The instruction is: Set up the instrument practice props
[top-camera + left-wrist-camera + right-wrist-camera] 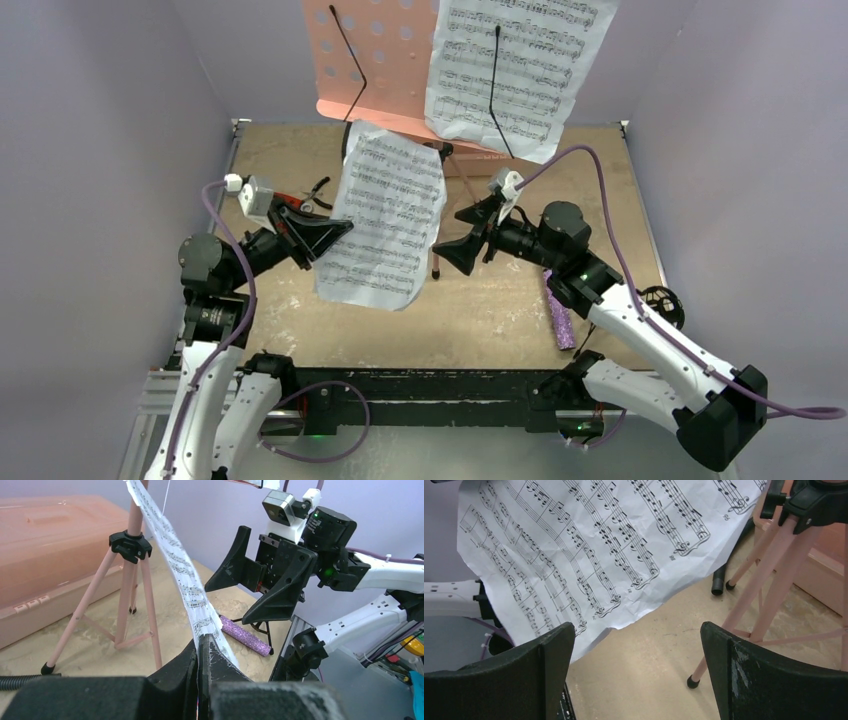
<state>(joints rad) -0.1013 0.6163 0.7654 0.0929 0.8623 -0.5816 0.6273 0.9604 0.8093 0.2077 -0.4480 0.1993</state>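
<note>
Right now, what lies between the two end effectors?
A sheet-music page, pinched in the left end effector, facing the open right end effector; top view.

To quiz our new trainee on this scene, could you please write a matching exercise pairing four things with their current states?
Things:
1. left claw
2. right claw
3. purple microphone
4. displayed page

States:
A. lying on the table
B. open, holding nothing
C. on the pink stand, behind a black wire arm
D. shut on the loose page

Pairs: 1-D, 2-B, 3-A, 4-C
</note>
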